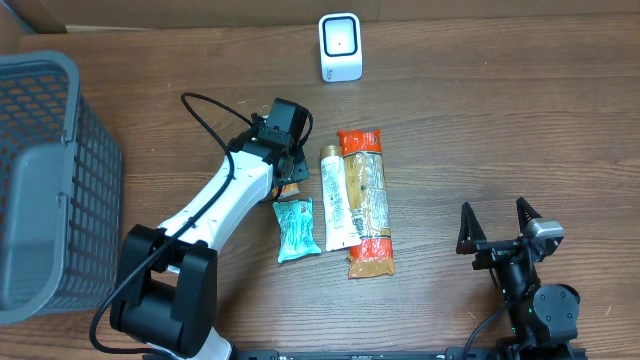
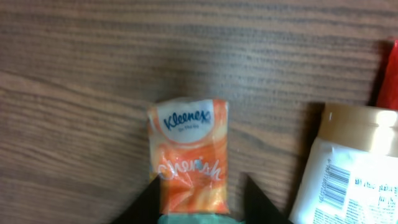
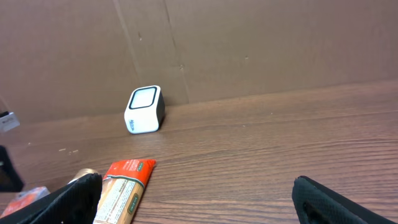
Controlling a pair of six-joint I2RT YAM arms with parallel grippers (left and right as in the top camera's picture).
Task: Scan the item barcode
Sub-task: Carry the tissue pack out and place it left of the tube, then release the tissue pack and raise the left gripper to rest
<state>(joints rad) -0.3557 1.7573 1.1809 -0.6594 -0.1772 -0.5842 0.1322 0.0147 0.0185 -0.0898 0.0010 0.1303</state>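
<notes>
An orange Kleenex tissue pack (image 2: pixel 189 143) lies flat on the wooden table. My left gripper (image 2: pixel 202 180) hangs right over it, open, one black finger at the pack's left edge and the other a little off its right edge. Overhead, the left gripper (image 1: pixel 289 172) covers nearly all of that pack. The white barcode scanner (image 1: pixel 340 47) stands at the back of the table, its window facing forward, also visible from the right wrist as the scanner (image 3: pixel 144 110). My right gripper (image 1: pixel 502 228) rests open at the front right, nothing between its fingers.
A teal tissue pack (image 1: pixel 295 229), a white tube (image 1: pixel 337 198) with a barcode label and a long red-ended cracker package (image 1: pixel 366 200) lie side by side mid-table. A grey mesh basket (image 1: pixel 40 180) fills the left edge. A cardboard wall (image 3: pixel 249 43) backs the table.
</notes>
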